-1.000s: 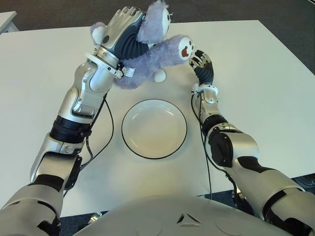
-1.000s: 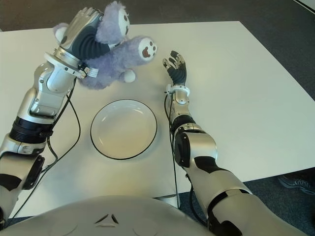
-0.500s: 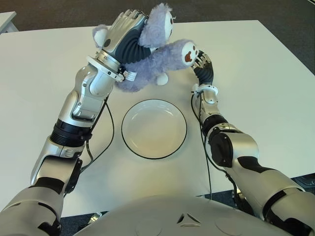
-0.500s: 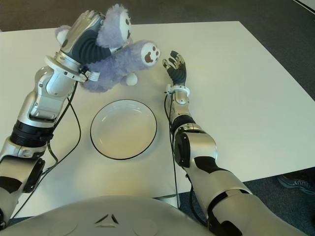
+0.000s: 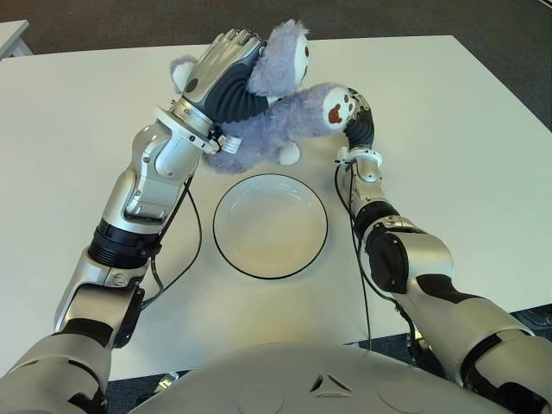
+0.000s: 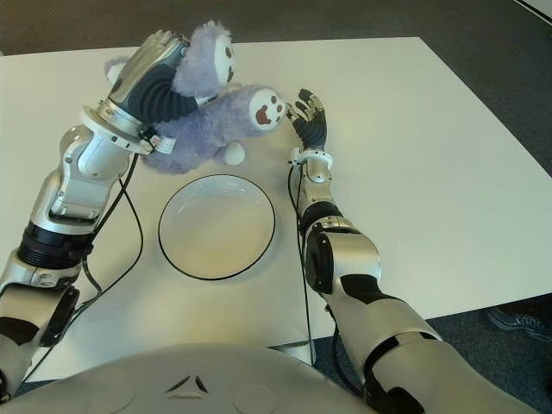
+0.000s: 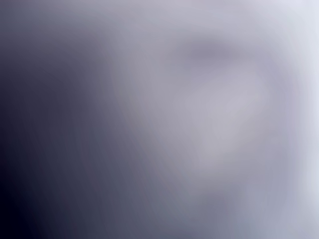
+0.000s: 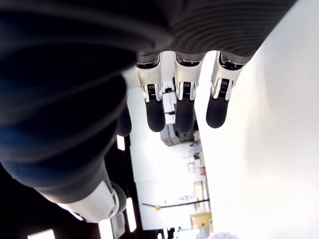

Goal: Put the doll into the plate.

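The purple doll [image 5: 267, 129] was gripped in the left hand [image 5: 226, 73] and held above the white worktop [image 5: 448, 138], just beyond the empty plate [image 5: 270, 225]; the right hand [image 6: 308, 112] was seen beside the doll's foot, fingers loosely extended, nothing held
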Controlling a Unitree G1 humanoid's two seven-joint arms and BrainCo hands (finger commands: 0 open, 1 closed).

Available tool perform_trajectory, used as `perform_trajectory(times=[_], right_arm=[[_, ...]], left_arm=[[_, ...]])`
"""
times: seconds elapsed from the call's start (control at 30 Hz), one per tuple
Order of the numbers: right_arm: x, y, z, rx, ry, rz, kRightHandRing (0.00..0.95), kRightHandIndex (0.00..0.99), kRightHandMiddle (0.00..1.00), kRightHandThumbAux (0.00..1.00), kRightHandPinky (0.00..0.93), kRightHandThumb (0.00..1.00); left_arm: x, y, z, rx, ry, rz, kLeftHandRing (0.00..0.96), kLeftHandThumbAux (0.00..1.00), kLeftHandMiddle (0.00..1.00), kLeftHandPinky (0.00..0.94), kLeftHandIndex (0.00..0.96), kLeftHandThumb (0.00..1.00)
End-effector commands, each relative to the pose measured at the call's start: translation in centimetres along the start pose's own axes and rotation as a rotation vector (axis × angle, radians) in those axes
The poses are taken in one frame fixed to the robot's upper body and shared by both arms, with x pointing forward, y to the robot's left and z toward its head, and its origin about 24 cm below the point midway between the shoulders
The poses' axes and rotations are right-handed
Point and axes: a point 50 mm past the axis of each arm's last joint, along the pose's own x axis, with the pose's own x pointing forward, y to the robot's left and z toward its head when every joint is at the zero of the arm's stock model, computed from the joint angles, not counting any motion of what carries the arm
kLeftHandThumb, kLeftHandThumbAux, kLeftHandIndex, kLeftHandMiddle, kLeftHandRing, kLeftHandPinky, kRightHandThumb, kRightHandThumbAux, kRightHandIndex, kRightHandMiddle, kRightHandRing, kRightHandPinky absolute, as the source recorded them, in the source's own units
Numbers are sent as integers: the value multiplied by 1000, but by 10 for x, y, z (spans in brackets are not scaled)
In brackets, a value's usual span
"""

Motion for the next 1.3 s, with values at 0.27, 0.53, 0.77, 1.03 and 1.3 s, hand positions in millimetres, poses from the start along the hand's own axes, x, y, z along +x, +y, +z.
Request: perform_trajectory(times=[0.27,0.53,0.77,1.03,1.3], right_arm=[[-6,-1,-12,2,53,-1,143,176,158,790,172,412],[-6,-1,-12,9,60,-5,145,184,163,789,166,477],[-6,-1,-13,7,62,-7,149,188,168,781,172,483],[-6,-2,-12,4,60,-8,147,187,164,770,173,458],[-6,-2,-12,3,59,-6,139,183,156,767,165,429]], left_arm=[[-7,-4,3,-24,15,-72,848,631,842,838,744,906],[-9,-6,6,-20,7,-97,853,633,842,867,744,908],[-11,-8,8,-7,-2,-121,853,638,843,867,747,907],[-13,-10,10,-29,-15,-127,844,639,836,845,737,901],[-16,-12,12,-62,-16,-137,840,636,833,836,736,900]])
